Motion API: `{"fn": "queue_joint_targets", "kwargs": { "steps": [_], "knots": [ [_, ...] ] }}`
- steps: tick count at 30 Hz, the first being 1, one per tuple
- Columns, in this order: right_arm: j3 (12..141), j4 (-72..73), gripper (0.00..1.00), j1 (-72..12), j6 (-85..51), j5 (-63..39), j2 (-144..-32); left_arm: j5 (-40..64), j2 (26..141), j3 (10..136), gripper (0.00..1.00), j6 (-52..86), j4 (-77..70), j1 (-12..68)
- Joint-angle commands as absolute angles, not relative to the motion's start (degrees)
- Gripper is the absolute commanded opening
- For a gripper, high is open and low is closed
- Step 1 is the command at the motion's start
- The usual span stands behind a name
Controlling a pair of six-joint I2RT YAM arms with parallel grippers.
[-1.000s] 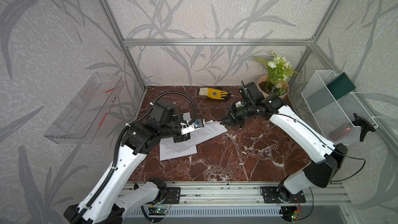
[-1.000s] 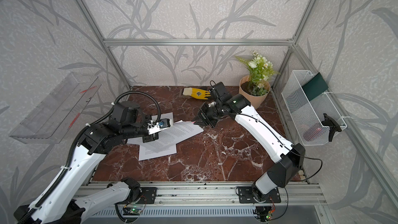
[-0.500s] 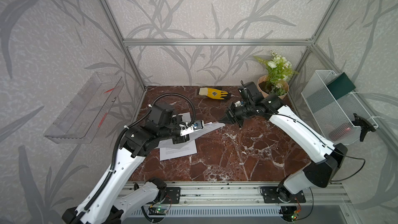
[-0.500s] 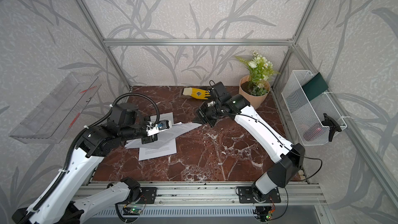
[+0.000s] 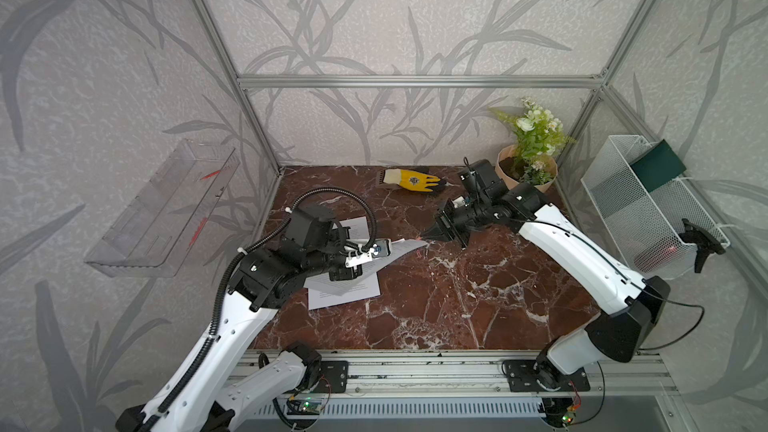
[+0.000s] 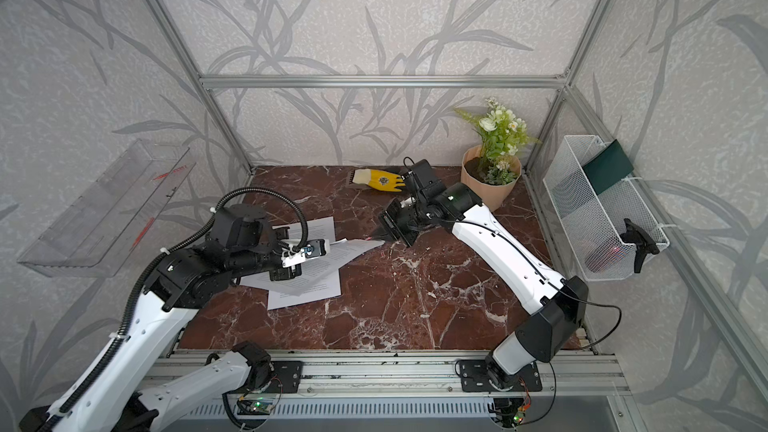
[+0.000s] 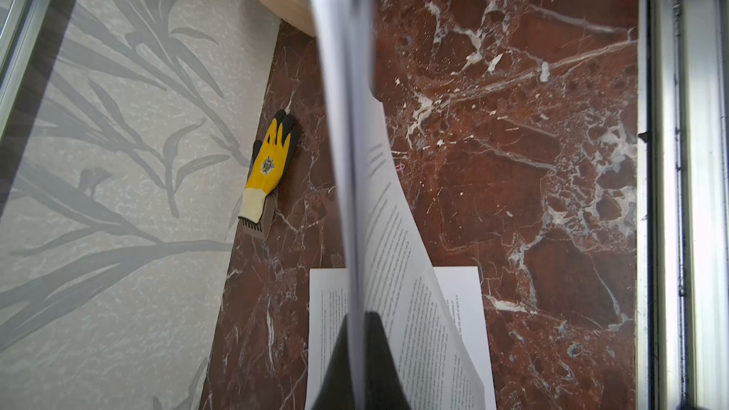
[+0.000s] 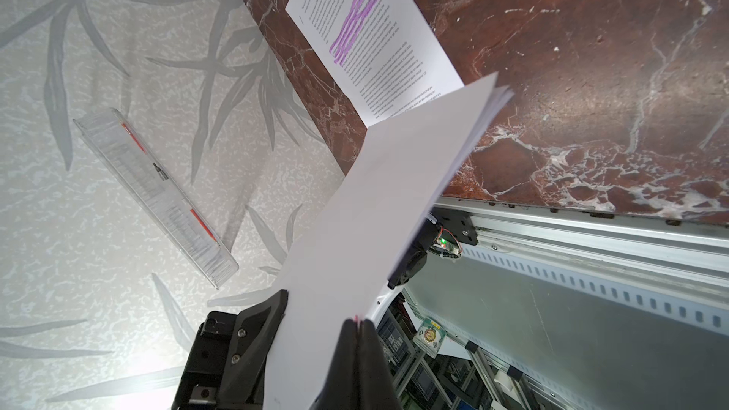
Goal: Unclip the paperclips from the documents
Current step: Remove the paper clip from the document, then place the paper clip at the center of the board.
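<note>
snugly, paperclip [image 8: 357, 318] sits between right jaws

You have one white printed stack [image 5: 402, 248] raised, tilted, a red clip [image 8: 357, 318] at its corner; the purple-marked sheet [image 8: 371, 33] lies flat on the surface [image 8: 591, 72].

Yellow glove [image 5: 413, 179] far centre on marble table [image 5: 478, 305]; potted plant [image 5: 530, 151] far right; white wire basket [image 5: 623, 201] right wall; clear tray [image 5: 162, 209] left wall.
</note>
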State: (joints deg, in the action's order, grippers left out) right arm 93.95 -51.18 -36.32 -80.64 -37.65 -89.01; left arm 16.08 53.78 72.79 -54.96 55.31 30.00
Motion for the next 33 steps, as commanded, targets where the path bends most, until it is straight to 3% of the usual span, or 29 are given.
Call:
{"fn": "queue_joint_targets", "kwargs": {
  "steps": [1, 10, 18, 23, 33],
  "knots": [
    [93.4, -52.5, 0.0, -35.2, -80.9, -36.9, -86.6, 12.7, 52.5, 71.7, 0.0, -55.4, 56.0, 29.9],
    [91.3, -53.3, 0.0, -33.9, -77.9, -36.5, -86.1, 11.2, 51.3, 71.1, 0.0, -54.6, 53.4, 29.9],
    [91.4, -58.6, 0.0, -33.8, -54.3, -24.7, -92.3, 5.9, 50.9, 71.3, 0.0, -44.7, 45.9, 29.9],
    [85.8, -51.1, 0.0, -33.8, -46.7, -20.8, -97.4, 2.9, 51.9, 73.4, 0.0, -39.8, 43.8, 29.9],
    [85.2, -36.8, 0.0, -36.8, -46.3, -22.1, -113.0, -1.2, 52.6, 76.3, 0.0, -37.9, 43.6, 29.8]
  ]
}}
